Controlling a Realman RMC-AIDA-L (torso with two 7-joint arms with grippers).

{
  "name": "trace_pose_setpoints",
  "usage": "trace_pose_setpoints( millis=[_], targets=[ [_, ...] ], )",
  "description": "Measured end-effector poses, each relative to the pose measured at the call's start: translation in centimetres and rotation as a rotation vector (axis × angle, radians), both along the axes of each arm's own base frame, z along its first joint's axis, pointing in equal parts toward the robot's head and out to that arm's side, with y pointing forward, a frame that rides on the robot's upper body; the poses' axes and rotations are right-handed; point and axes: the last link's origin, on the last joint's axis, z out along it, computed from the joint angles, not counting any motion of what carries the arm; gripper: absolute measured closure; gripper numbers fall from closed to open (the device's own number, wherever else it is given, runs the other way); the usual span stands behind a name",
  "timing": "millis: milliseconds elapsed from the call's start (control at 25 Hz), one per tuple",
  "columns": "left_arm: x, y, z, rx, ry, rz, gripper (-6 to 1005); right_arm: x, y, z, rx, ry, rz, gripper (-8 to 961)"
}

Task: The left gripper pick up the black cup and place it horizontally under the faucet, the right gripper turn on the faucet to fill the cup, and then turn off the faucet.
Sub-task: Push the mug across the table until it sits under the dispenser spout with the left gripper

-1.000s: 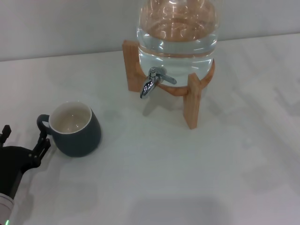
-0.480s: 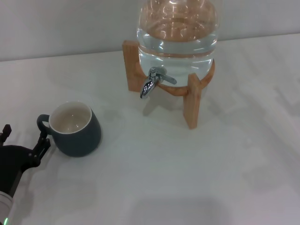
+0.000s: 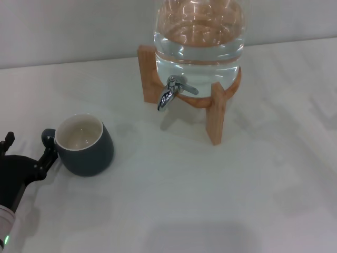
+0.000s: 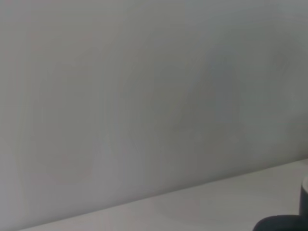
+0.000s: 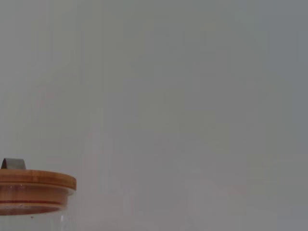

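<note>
Left hand (image 3: pixel 26 153) had edged nearer the cup (image 3: pixel 84 145) — prongs wide; a misaligned close could topple it.

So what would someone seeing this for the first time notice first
Probably the big clear glass jar of water on its wooden stand at the back of the white table, with the chrome faucet pointing down at its front. Next, the dark blue-grey cup standing upright at the front left, cream inside, with the left end effector open right beside its handle. The right end effector is not in view.
</note>
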Motion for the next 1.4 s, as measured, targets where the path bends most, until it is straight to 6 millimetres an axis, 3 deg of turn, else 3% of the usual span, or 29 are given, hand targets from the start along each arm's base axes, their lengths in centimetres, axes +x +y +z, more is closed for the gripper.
trace_pose_setpoints(
  millis=[1160, 1400],
  targets=[
    [-0.04, 0.88, 0.22, -0.006, 0.017, 0.004, 123, -0.12, 0.05, 0.03, -0.001, -0.006, 0.007, 129],
    [-0.01, 0.82, 0.13, -0.012, 0.024, 0.0, 297, -0.11, 0.05, 0.02, -0.002, -0.007, 0.006, 130]
  ],
)
